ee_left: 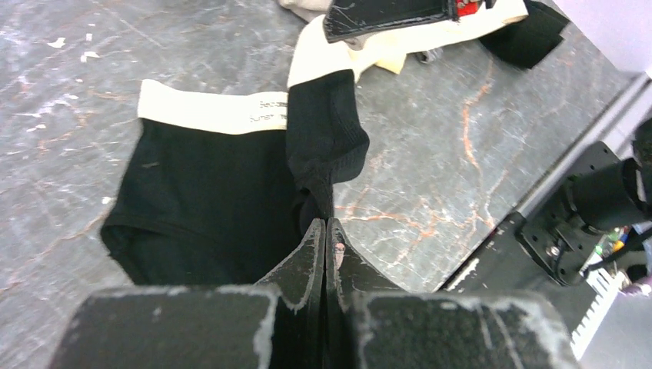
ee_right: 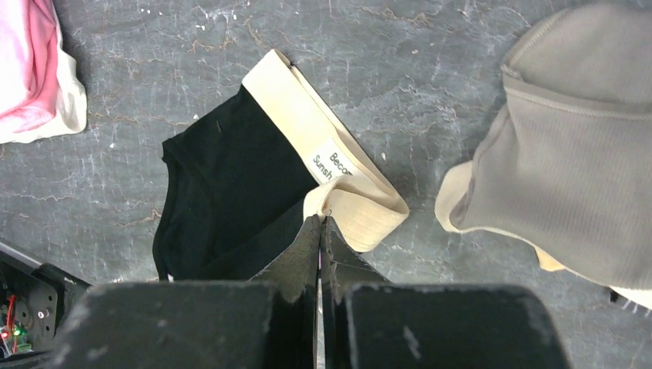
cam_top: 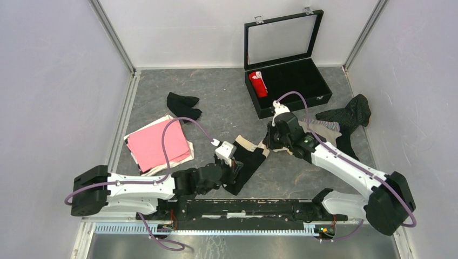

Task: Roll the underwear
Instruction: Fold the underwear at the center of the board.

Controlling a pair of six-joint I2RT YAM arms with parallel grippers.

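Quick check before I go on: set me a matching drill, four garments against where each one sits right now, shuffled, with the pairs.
Garments:
1. red underwear
2. pink underwear
3. black underwear with the cream waistband
4. pinstriped underwear

Places:
A. lying flat at the far left
B. pinched by the left gripper and the right gripper
C. rolled, inside the open case
D. lying loose to the right of the case

Pairs: 1-C, 2-A, 3-B, 4-D

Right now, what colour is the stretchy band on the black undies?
Cream. The waistband of the black underwear shows best in the right wrist view.
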